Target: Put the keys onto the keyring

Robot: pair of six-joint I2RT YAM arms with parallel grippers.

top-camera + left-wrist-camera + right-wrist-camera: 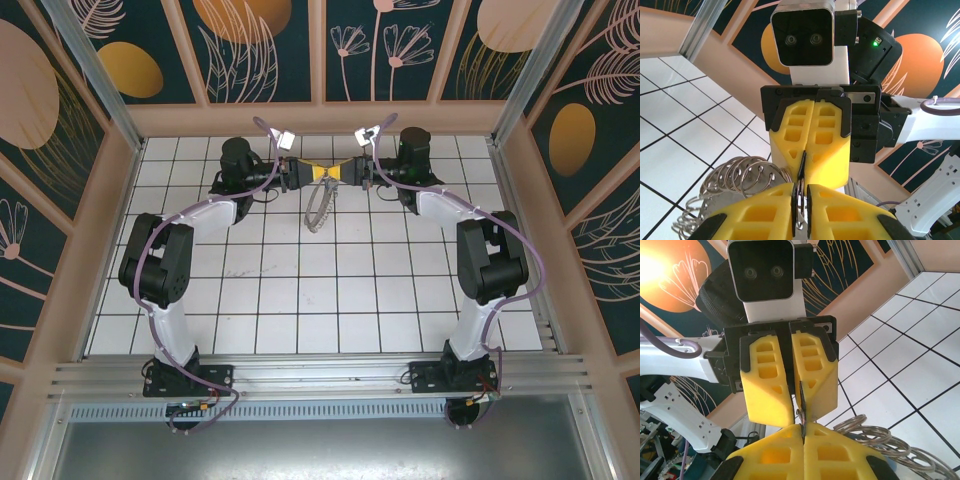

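The keyring [318, 212] is being pinched by the tightly closed right gripper [803, 432], with the left gripper [800, 205] still slightly open around it, the two being kept tip to tip. Its silvery coils are being held hanging just below them.

I have both arms stretched forward, left gripper [316, 174] and right gripper [340, 173] tip to tip, the right one's jaws pinched together, the left one's still slightly open.
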